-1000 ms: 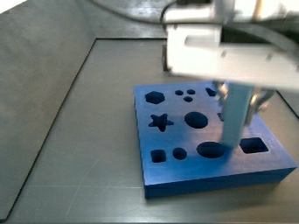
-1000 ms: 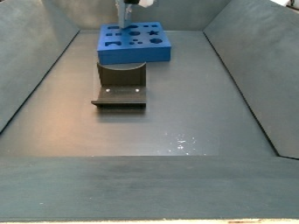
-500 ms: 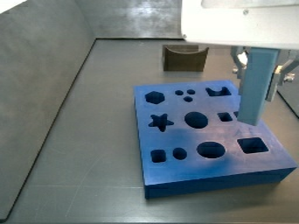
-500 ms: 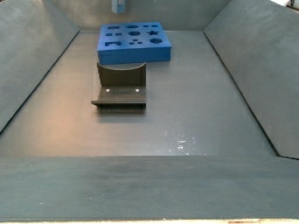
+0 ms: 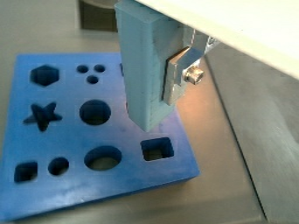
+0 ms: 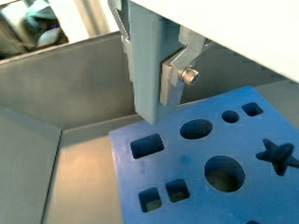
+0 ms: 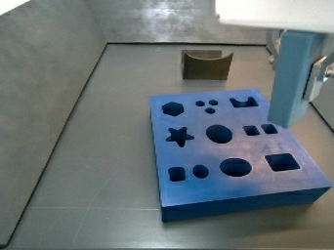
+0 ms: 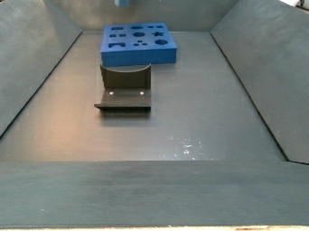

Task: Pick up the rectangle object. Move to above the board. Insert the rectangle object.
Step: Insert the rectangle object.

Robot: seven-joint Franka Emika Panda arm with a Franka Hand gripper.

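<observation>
Pincer: the pincer [image 5: 158,74] is grasping the block [image 5: 149,70] and hanging above the board; in both wrist views one silver finger [image 5: 181,68] is pressing flat against the block's side, while the opposite finger is hidden behind the block in only one of them.
Block: the light blue rectangular block [image 6: 149,61] is standing upright in the pincer, its lower end in the air above the board, clear of the surface; in a wrist view that end is showing just above the square cutout [image 5: 156,150]. In a side view the block [image 7: 296,78] is hanging over the board's right part, its lower end overlapping the small rectangular holes in the picture.
Board: the bright blue square slab [image 7: 209,190] is lying flat on the grey floor, showing dark cutouts: a star [image 7: 178,136], a round hole [image 7: 220,133], a larger circle [image 7: 233,168] and a square [image 7: 280,162]. In another side view the board [image 8: 108,56] is sitting at the far end of the tray.
Fixture: the dark L-shaped fixture [image 8: 125,90] is standing on the floor just in front of the board in that side view, close to its near edge; whether they are touching cannot be told. In the closer side view it [image 7: 205,64] is appearing beyond the board, apart from it.
Walls: grey walls [image 8: 31,72] are enclosing the floor on both sides.
</observation>
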